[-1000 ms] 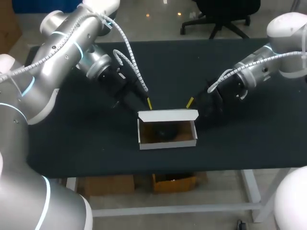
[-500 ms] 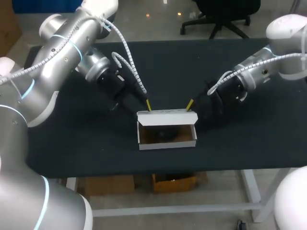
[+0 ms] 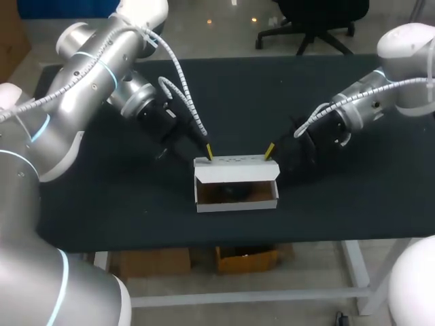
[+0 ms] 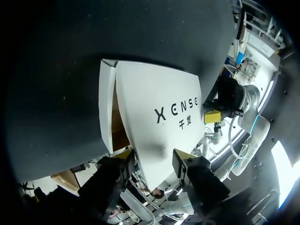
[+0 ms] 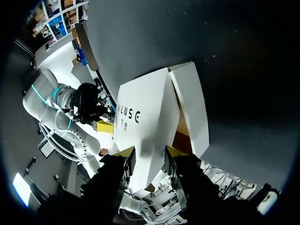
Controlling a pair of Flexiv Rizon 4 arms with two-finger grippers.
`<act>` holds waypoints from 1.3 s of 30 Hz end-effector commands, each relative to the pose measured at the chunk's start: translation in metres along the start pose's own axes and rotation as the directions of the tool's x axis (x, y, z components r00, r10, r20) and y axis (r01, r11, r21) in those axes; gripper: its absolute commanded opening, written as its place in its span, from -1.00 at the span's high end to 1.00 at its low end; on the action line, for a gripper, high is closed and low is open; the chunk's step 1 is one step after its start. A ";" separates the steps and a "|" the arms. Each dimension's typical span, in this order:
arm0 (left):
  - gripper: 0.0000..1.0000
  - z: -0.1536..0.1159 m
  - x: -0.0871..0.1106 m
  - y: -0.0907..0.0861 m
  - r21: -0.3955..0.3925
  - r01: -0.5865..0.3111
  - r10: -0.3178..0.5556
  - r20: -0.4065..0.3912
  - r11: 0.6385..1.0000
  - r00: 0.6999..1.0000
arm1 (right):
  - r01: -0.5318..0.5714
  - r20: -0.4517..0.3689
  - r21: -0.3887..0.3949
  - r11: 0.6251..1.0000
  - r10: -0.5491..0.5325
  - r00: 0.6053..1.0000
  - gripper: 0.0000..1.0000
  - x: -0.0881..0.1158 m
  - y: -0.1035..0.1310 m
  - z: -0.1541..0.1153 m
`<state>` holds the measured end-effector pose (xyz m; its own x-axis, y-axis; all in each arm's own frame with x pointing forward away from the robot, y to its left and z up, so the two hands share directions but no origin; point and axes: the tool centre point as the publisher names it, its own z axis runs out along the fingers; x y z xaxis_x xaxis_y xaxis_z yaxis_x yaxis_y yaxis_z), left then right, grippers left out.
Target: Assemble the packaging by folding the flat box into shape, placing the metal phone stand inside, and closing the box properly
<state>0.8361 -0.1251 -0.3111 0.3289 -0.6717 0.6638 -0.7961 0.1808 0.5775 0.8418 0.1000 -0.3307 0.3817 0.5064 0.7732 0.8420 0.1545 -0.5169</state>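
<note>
Two tools flank the back of the box (image 3: pixel 236 193), which sits on the counter (image 3: pixel 136 204) just below the middle of the head view. The left tool (image 3: pixel 209 152) is at the back left corner of the lid (image 3: pixel 236 171) and the right tool (image 3: pixel 270 149) at its back right corner. Over the last second the lid has tipped forward and down. It now covers more of the opening than it did, and both tools have followed it a little lower.

In each wrist view the fingers stand partly apart with the lid's near edge between them. We judge that they are pushing on it, not pinching it.

Something dark (image 3: pixel 230 193) lies inside the box. It may be the stand, but we cannot tell for sure.

So we judge the closing to be under way. The front gap is still open and the lid not yet tucked in.
</note>
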 end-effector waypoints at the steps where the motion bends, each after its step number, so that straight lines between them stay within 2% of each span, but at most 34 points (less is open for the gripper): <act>1: -0.06 0.000 0.002 -0.009 -0.061 -0.001 0.002 0.002 0.998 1.000 | 0.001 -0.001 -0.004 1.000 -0.001 1.000 0.25 0.000 -0.002 0.003; 30: -0.16 0.001 -0.010 -0.010 -0.045 0.000 0.001 0.026 0.999 1.000 | -0.011 -0.002 -0.014 1.000 0.011 1.000 0.24 -0.007 0.000 0.001; 39: -0.22 -0.002 -0.011 -0.008 -0.017 -0.004 0.004 0.045 1.000 0.999 | -0.029 0.039 -0.034 0.999 0.030 0.999 0.21 -0.009 0.001 -0.001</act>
<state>0.8333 -0.1169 -0.3214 0.3054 -0.6998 0.6457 -0.7972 0.1829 0.5753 0.8406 0.0925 -0.3403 0.3938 0.5356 0.7471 0.8411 0.1178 -0.5278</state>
